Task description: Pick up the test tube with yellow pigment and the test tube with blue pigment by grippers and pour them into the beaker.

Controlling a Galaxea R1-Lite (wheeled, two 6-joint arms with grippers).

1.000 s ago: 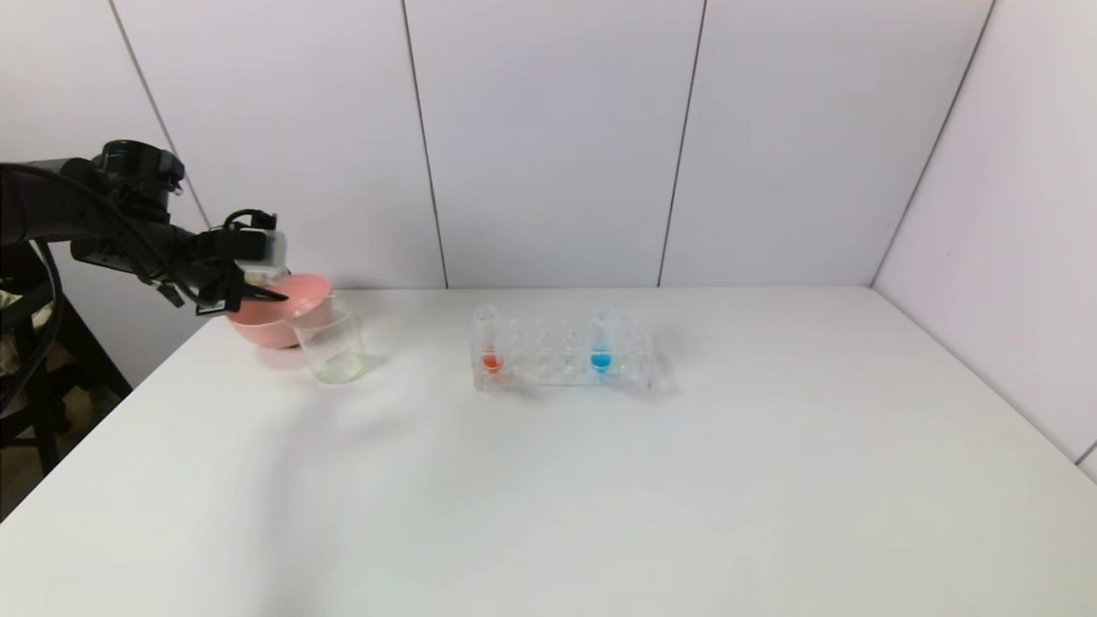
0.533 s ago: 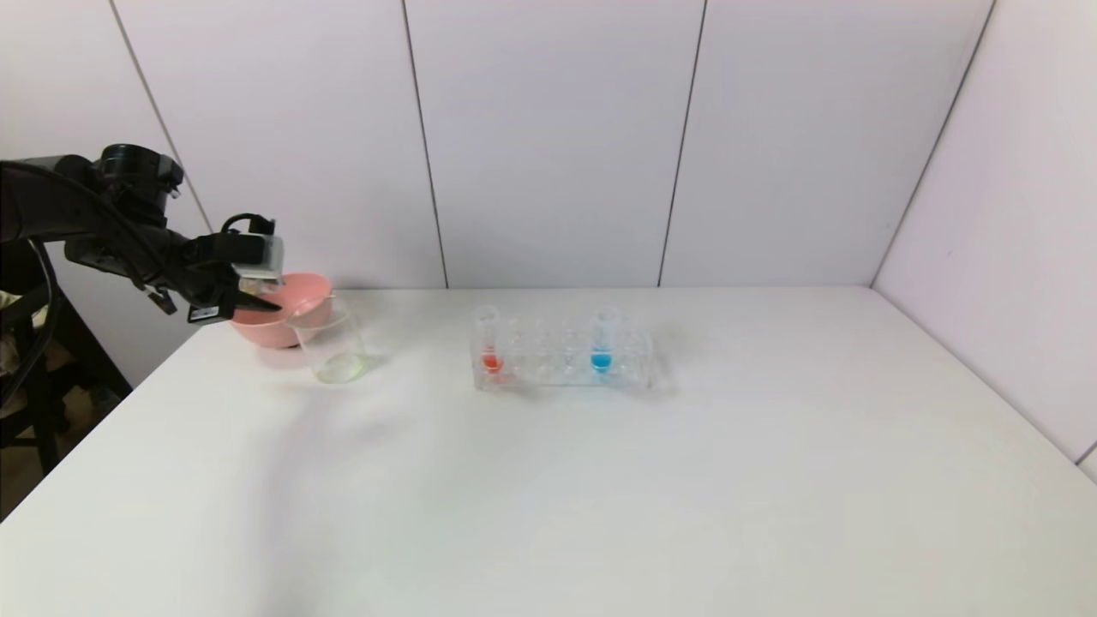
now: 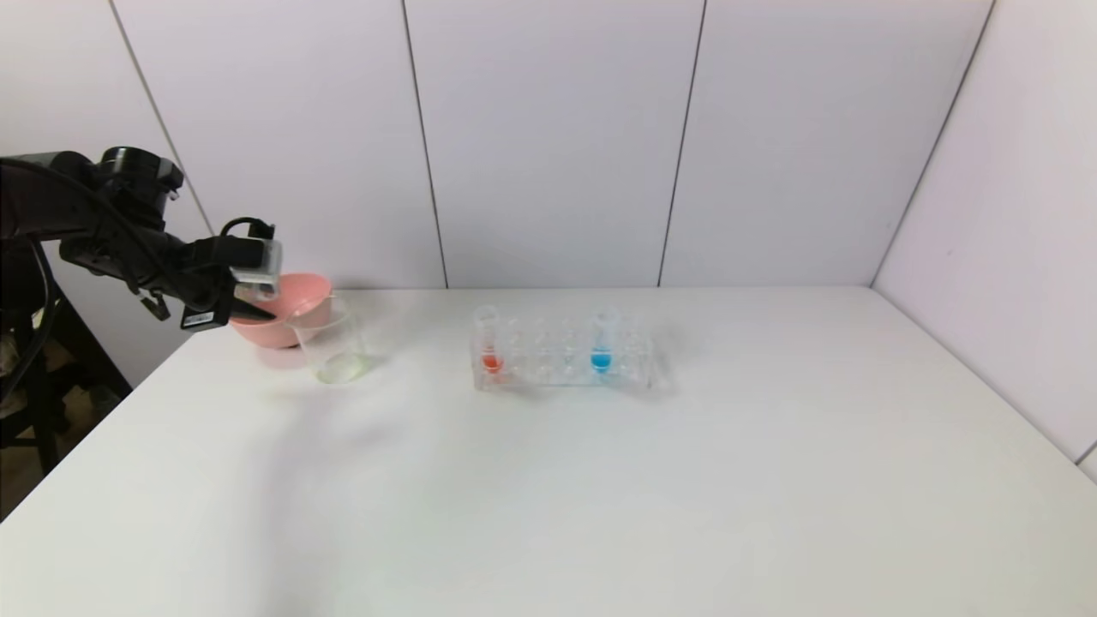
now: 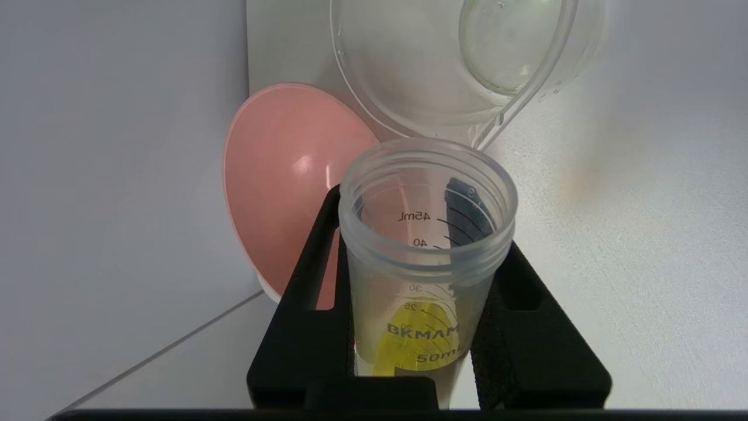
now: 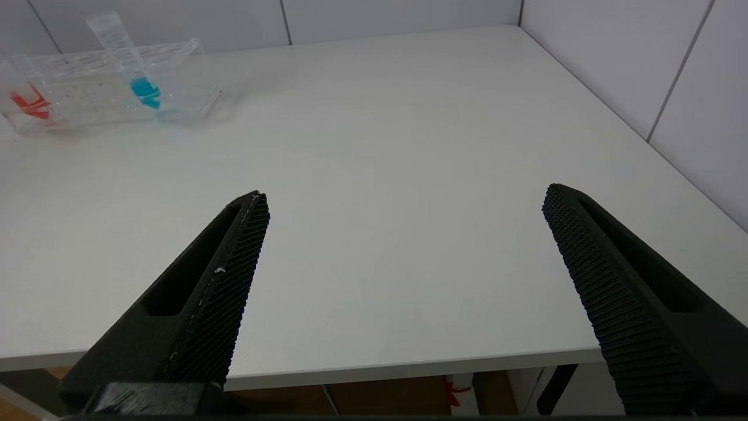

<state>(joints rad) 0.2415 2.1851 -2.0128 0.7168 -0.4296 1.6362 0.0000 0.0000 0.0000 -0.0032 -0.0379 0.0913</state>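
The test tube with yellow pigment [image 4: 423,275] sits clamped between the two fingers of my left gripper [image 4: 426,327]. Its long axis runs across my fingers, open mouth tilted toward my wrist camera, and a patch of yellow liquid lies low in the tube, back between my fingers. The beaker [image 4: 467,64] is just beyond that mouth, its rim close ahead but apart from the tube's lip; a little pale liquid shows on its bottom. The pink bowl [image 4: 280,187] lies off to one side of my fingers, right next to the beaker. I judge the pour unfinished: the tube's mouth needs to go forward over the beaker's rim and tip further so the rest runs out.

The test tube with blue pigment [image 5: 131,61] stands in the clear rack [image 5: 87,93], far ahead of my right gripper [image 5: 403,280] and off toward its left finger. Those fingers are spread wide and hold nothing. That arm is nearer the blue tube.
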